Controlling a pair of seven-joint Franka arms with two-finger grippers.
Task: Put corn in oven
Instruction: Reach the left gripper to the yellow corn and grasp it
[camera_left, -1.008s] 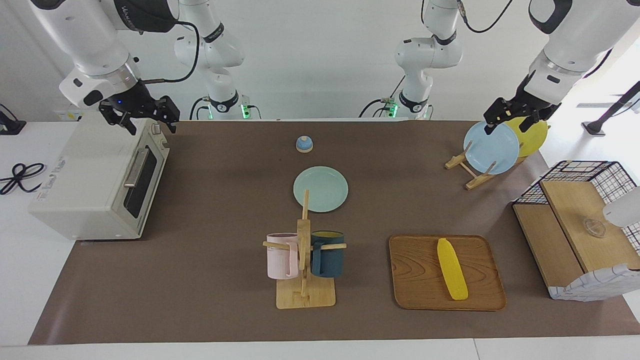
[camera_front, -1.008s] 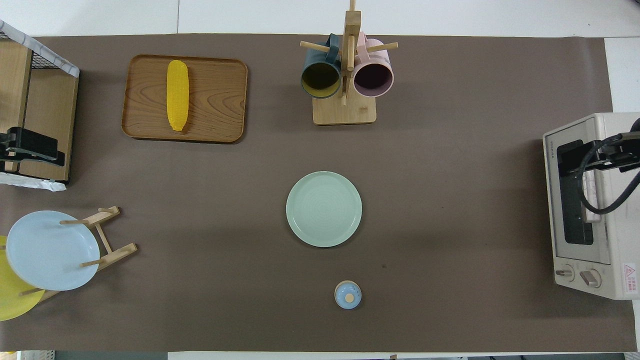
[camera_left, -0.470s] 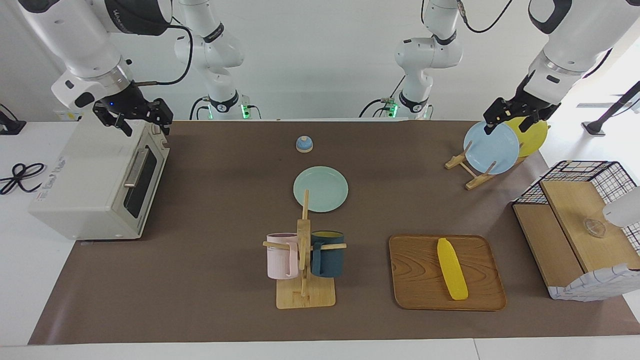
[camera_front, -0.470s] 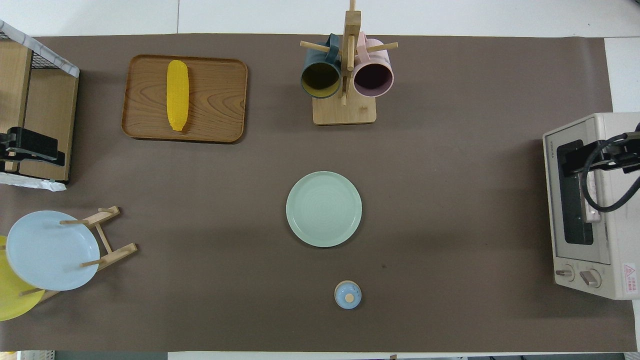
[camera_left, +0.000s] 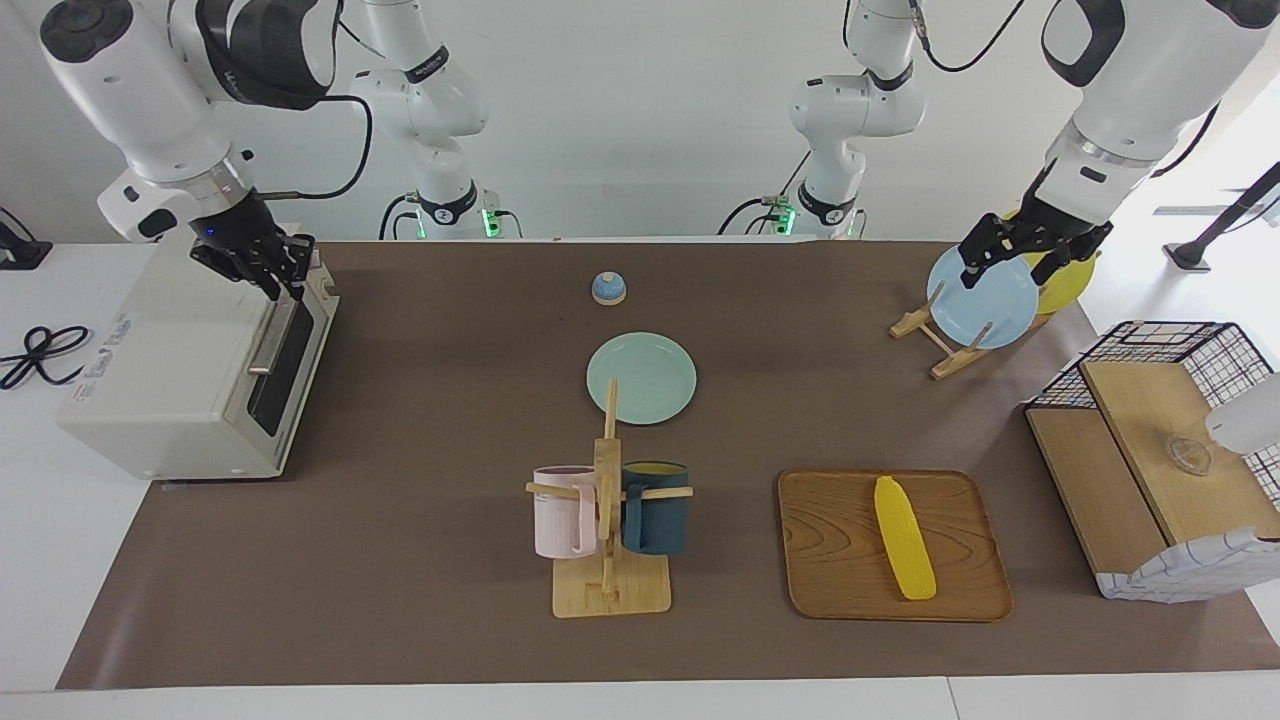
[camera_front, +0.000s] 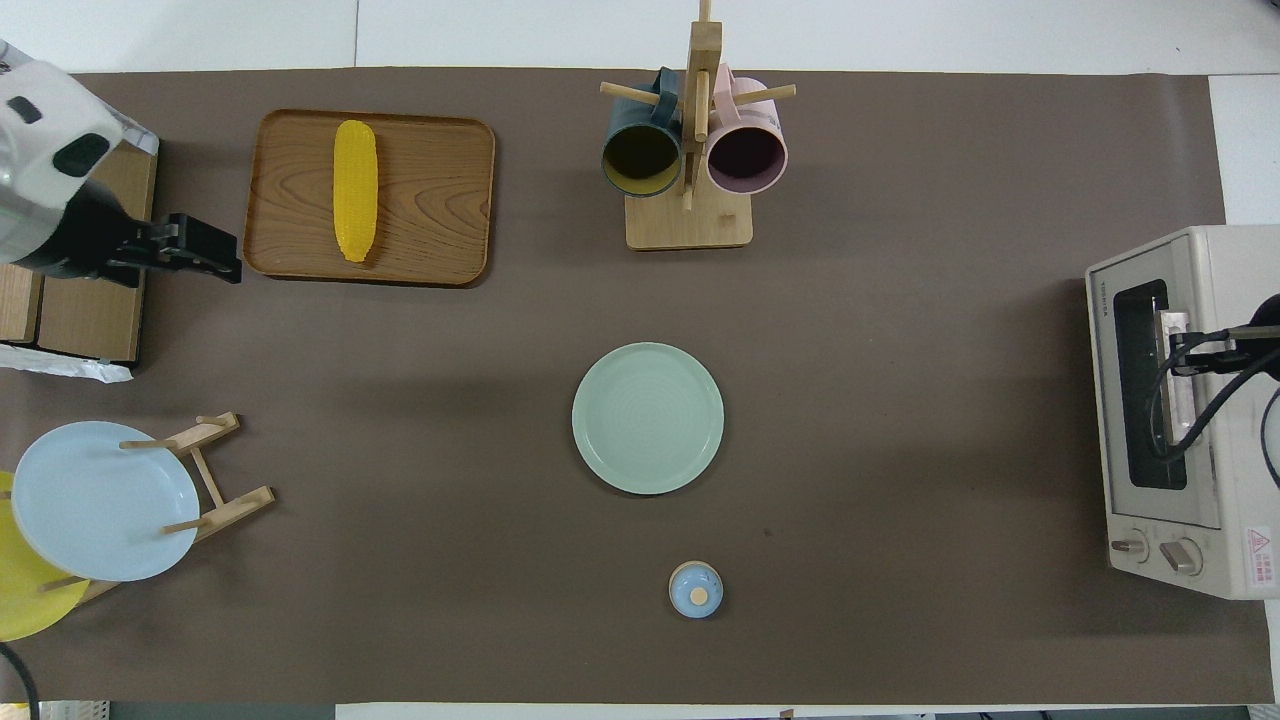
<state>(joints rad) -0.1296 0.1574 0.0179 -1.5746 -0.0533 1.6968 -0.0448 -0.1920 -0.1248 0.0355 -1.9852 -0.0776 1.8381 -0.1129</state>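
One corn (camera_left: 905, 538) cob lies flat on the wooden tray (camera_left: 840, 560), toward the left arm's end of the table, its long axis running roughly toward and away from the robots, with the tapered end pointing toward them. The left gripper (camera_left: 1012, 258) hangs with its fingers spread and empty, high up near the wooden tray, pointing steeply down from a bent wrist. The right gripper (camera_left: 270, 272) reaches down over the top front edge of the single oven (camera_left: 160, 370), just above the door handle (camera_left: 272, 335); whether it grips the handle I cannot tell. The door is closed. Two mugs (camera_left: 565, 510) hang on one stand; one green plate (camera_left: 641, 378) and one small blue knob (camera_left: 608, 288) sit mid-table.
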